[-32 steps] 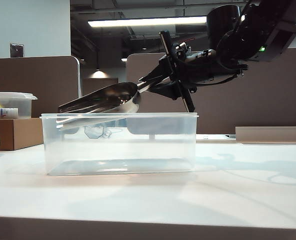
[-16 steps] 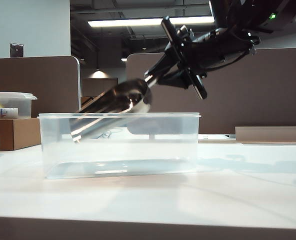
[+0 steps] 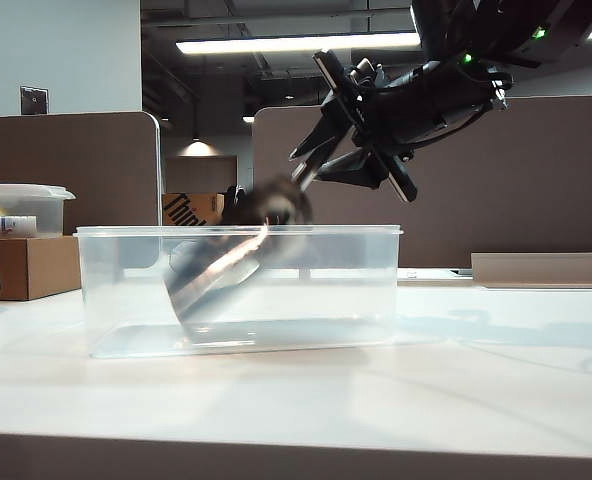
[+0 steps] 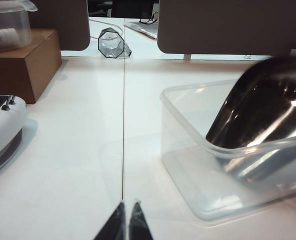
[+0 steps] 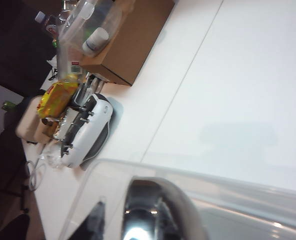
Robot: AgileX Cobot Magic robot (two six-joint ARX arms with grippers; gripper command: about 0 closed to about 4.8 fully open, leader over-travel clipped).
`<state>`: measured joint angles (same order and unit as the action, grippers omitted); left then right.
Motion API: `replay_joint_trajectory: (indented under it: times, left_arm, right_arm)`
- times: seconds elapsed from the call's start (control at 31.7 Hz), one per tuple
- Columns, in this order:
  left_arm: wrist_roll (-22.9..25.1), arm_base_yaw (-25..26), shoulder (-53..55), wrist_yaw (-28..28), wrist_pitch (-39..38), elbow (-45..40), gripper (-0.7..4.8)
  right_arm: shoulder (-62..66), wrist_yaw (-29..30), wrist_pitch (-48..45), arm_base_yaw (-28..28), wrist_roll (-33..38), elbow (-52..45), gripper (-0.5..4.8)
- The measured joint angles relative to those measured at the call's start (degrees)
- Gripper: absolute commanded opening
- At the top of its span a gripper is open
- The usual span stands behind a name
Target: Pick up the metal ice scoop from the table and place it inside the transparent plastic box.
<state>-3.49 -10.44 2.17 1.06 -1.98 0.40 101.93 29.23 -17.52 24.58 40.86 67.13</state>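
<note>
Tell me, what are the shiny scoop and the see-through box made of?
The metal ice scoop looks like polished steel: it is dark silver with mirror-bright streaks. The transparent plastic box looks like clear plastic: you can see the scoop through its slightly cloudy walls. The right gripper hangs above it.
</note>
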Motion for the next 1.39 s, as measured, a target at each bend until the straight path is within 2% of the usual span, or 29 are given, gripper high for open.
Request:
replay_joint_trajectory:
  times: [0.09,0.28,0.41,0.79,0.91,0.98,1.01,1.04,1.07,1.1,1.39]
  left_arm:
    - [0.0,0.0,0.0,0.0,0.0,0.0,0.21]
    - [0.0,0.0,0.0,0.0,0.0,0.0,0.21]
    - [0.0,0.0,0.0,0.0,0.0,0.0,0.21]
    - [0.0,0.0,0.0,0.0,0.0,0.0,0.21]
    - [0.0,0.0,0.0,0.0,-0.02,0.0,0.21]
    - [0.0,0.0,0.0,0.0,0.0,0.0,0.21]
    - [0.0,-0.02,0.0,0.0,-0.02,0.0,0.21]
    - [0.0,0.0,0.0,0.0,0.0,0.0,0.21]
    - [0.0,0.0,0.0,0.0,-0.02,0.0,0.21]
    - [0.0,0.0,0.0,0.0,0.0,0.0,0.21]
    - [0.0,0.39,0.0,0.11,-0.02,0.0,0.21]
  right_arm:
    - [0.0,-0.09,-0.15,-0.02,-0.02,0.0,2.16]
    - [0.0,-0.09,-0.07,-0.02,-0.07,-0.02,2.23]
    - [-0.02,-0.63,-0.02,-0.52,-0.07,-0.04,2.73]
    - [-2.58,-6.71,0.22,-2.47,-1.95,-0.11,2.78]
    - [-4.28,-11.47,1.18,-2.45,-4.37,-0.13,2.77]
    - [-5.57,-14.08,1.7,-2.62,-5.46,-0.11,2.22]
    - [-6.05,-14.78,1.81,-2.89,-5.73,-0.09,1.54]
    - [-6.69,-15.12,1.88,-3.15,-5.84,-0.07,0.47]
    - [-7.19,-15.3,1.88,-3.26,-5.95,-0.04,-0.19]
    - [-7.52,-15.56,1.86,-3.34,-6.01,-0.02,-0.02]
    - [-14.32,-18.45,3.78,-3.19,-8.33,-0.09,-0.03]
